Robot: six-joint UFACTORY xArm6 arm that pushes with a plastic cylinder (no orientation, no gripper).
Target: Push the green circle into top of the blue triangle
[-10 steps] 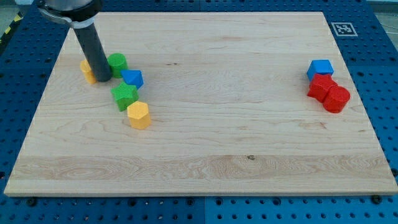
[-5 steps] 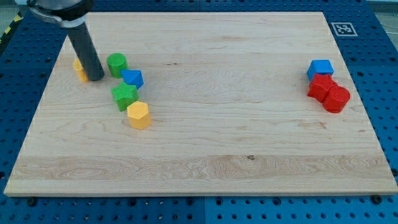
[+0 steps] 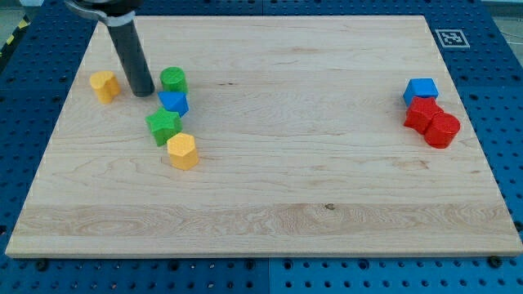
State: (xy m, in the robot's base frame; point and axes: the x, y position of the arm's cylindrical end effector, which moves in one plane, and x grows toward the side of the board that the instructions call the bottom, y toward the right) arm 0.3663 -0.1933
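Note:
The green circle [image 3: 173,80] stands at the board's upper left, touching the top edge of the blue triangle [image 3: 174,103] just below it. My tip [image 3: 144,91] rests on the board just left of the green circle, a small gap apart, and up-left of the blue triangle. The rod leans up toward the view's top left.
A green star-shaped block [image 3: 163,126] and a yellow hexagon [image 3: 183,151] lie below the blue triangle. A yellow block [image 3: 104,85] sits left of my tip. At the right edge are a blue block [image 3: 421,90] and two red blocks [image 3: 424,113] [image 3: 443,130].
My tip swung left, then moved right away from the yellow block. The green circle slid right, now sitting directly above the blue triangle. The yellow block is uncovered.

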